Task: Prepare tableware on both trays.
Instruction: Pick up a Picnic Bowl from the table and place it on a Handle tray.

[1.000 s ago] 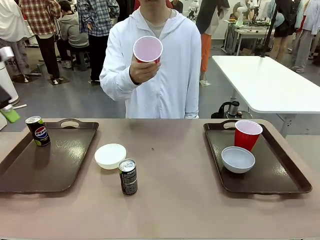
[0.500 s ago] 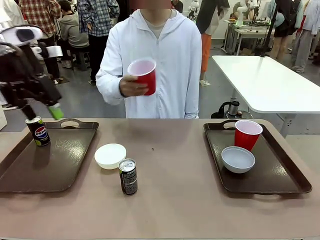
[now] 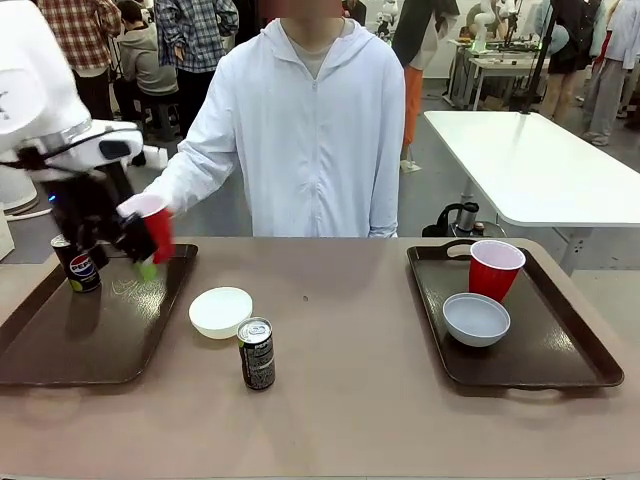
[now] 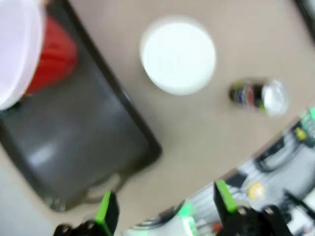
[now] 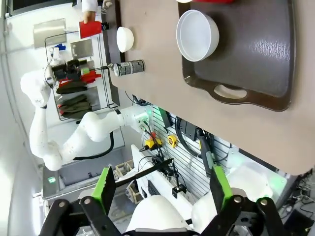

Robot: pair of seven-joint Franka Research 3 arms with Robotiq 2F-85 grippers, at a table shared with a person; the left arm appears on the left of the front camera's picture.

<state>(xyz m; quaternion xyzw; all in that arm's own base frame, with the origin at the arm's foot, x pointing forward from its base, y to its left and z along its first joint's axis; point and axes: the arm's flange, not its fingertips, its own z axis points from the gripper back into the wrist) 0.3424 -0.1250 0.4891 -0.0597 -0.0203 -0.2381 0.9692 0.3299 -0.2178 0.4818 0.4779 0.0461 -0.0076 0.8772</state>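
A person's hand holds a red cup (image 3: pixel 152 226) just above the far end of the left tray (image 3: pixel 90 340). My left gripper (image 3: pixel 122 258) hangs open right beside that cup, with a Pepsi can (image 3: pixel 78 265) standing on the tray next to it. In the blurred left wrist view my left gripper (image 4: pixel 165 206) has nothing between its jaws, and the red cup (image 4: pixel 49 54) sits at the upper left. A cream bowl (image 3: pixel 221 311) and a dark can (image 3: pixel 256 353) stand on the table. The right tray (image 3: pixel 570 350) carries another red cup (image 3: pixel 495 268) and a greyish bowl (image 3: pixel 476 318). My right gripper (image 5: pixel 162 189) is open, raised off to the side of the right tray (image 5: pixel 256 59).
The person in a white hoodie (image 3: pixel 320 130) stands at the far side of the table, one arm stretched toward the left tray. A white table (image 3: pixel 530 165) stands behind on the right. Tabletop with the cream bowl and the dark can on it lies between the two trays.
The person has brought the red cup down from chest height to the left tray's far end. My left arm has swung down and right, to beside the cup.
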